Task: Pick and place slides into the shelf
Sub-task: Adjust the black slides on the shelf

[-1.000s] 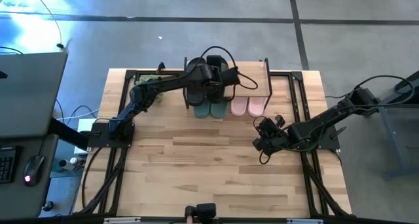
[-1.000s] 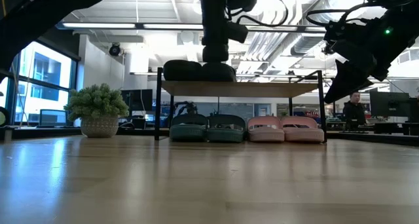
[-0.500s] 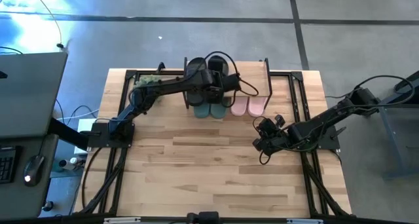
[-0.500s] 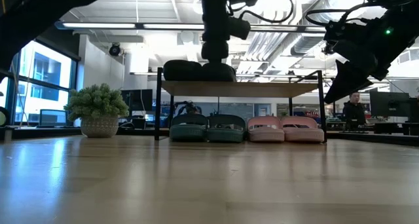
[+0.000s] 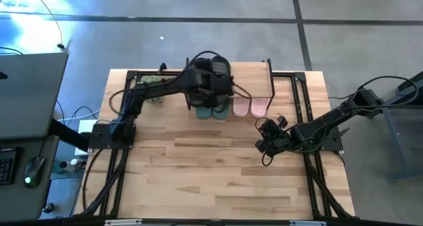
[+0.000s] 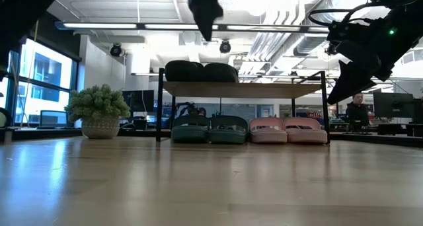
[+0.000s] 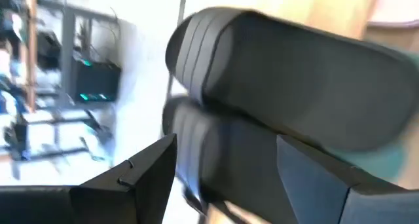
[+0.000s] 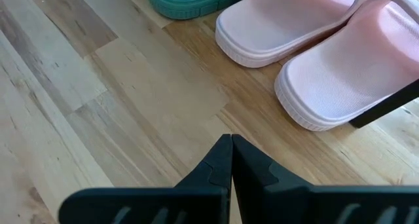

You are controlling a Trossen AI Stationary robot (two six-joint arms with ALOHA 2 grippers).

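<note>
Since all three pairs sit in place, the job looks done. The black slides (image 6: pixel 201 72) lie on top of the shelf (image 6: pixel 242 89); the green slides (image 6: pixel 209 129) and pink slides (image 6: pixel 287 130) sit side by side under it. A second ago the left gripper (image 7: pixel 216 178) was down on the black pair. Now it is lifted off, open and empty. The right gripper (image 8: pixel 231 160) waits closed near the pink pair.

Your worktop (image 6: pixel 198 180) carries the shelf (image 6: pixel 243 89) at its far edge: black slides (image 6: pixel 201 72) on top, green (image 6: pixel 209 129) and pink slides (image 6: pixel 287 130) beneath.
</note>
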